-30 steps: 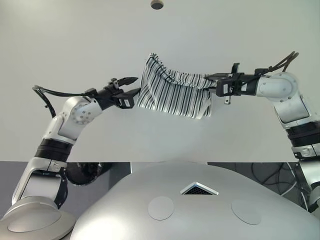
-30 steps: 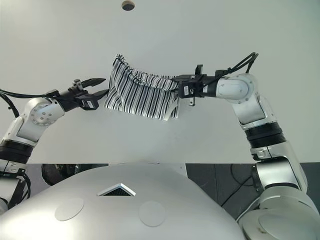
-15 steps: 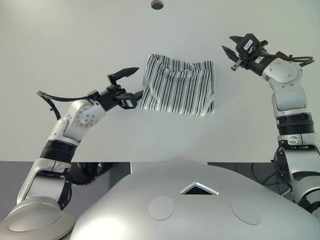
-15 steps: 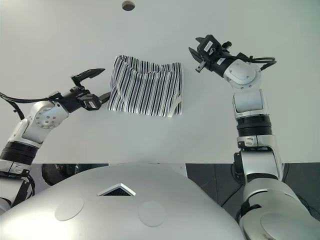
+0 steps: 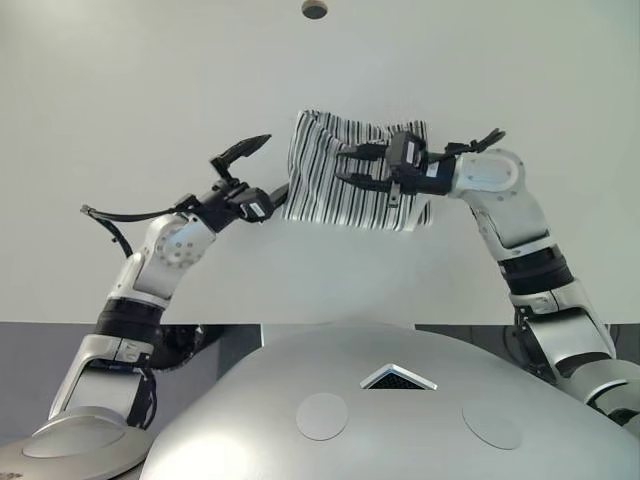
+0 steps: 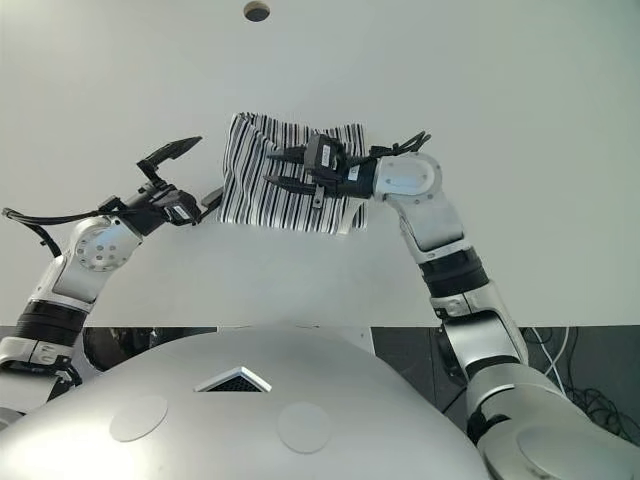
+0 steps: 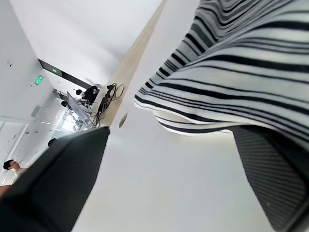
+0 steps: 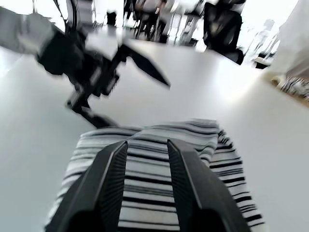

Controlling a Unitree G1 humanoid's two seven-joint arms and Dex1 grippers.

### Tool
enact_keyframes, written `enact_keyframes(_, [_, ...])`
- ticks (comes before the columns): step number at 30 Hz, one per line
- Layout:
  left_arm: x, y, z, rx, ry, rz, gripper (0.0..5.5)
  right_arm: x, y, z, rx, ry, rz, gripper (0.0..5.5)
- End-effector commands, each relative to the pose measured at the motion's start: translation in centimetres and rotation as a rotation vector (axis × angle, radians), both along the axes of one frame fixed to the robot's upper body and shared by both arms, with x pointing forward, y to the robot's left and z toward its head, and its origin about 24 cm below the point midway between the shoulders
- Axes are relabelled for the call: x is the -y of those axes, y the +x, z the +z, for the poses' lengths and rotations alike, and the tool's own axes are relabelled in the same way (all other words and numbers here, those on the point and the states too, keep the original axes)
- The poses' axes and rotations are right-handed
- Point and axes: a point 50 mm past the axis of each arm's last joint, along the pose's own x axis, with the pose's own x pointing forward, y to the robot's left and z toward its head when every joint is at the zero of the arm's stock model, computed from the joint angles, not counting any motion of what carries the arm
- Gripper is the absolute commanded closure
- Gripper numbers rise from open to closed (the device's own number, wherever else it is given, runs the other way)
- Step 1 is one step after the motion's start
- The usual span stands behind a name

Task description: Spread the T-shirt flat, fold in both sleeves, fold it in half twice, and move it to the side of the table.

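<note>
The striped T-shirt [image 5: 330,190] lies folded into a small rectangle on the white table [image 5: 150,80], far from me and near the middle. My left gripper [image 5: 258,168] is open at the shirt's left edge. One finger is raised and the other finger [image 7: 275,179] touches the cloth's [image 7: 241,67] lower left corner. My right gripper [image 5: 352,165] hovers over the middle of the shirt [image 8: 145,193], pointing left, partly open with nothing between its fingers [image 8: 104,188]. The left gripper [image 8: 104,72] stands just beyond the cloth in the right wrist view.
A small dark round hole [image 5: 314,8] marks the table's far side. The table's near edge [image 5: 200,322] runs just in front of my arms. Bare white surface stretches left and right of the shirt.
The right gripper let go of the shirt's right edge, swung up and away to the right, then came back over the shirt's middle. The shirt settled flat. The left gripper opened wider.
</note>
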Motion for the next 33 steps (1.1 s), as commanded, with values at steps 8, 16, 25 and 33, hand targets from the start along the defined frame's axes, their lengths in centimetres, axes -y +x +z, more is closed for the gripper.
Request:
enact_keyframes(8, [-0.2, -1.6, -0.5, -0.022, 0.087, -0.071, 0.86, 5.1, 4.5, -7.8, -0.222, -0.356, -0.308, 3.95])
enact_keyframes(16, [-5.9, 2.9, 8.9, 0.453, -0.289, 0.465, 0.86, 14.4, 2.3, -8.8, -0.229, -0.454, -0.610, 3.95])
enact_keyframes(25, [-4.3, 1.7, 8.3, 0.476, -0.296, 0.422, 0.86, 27.9, -3.0, -7.7, -0.185, -0.691, -1.605, 3.95])
enact_keyframes(33, [-4.5, 1.0, 8.0, 0.476, -0.278, 0.424, 0.86, 26.9, 0.1, -5.8, 0.007, -0.622, -1.665, 3.95])
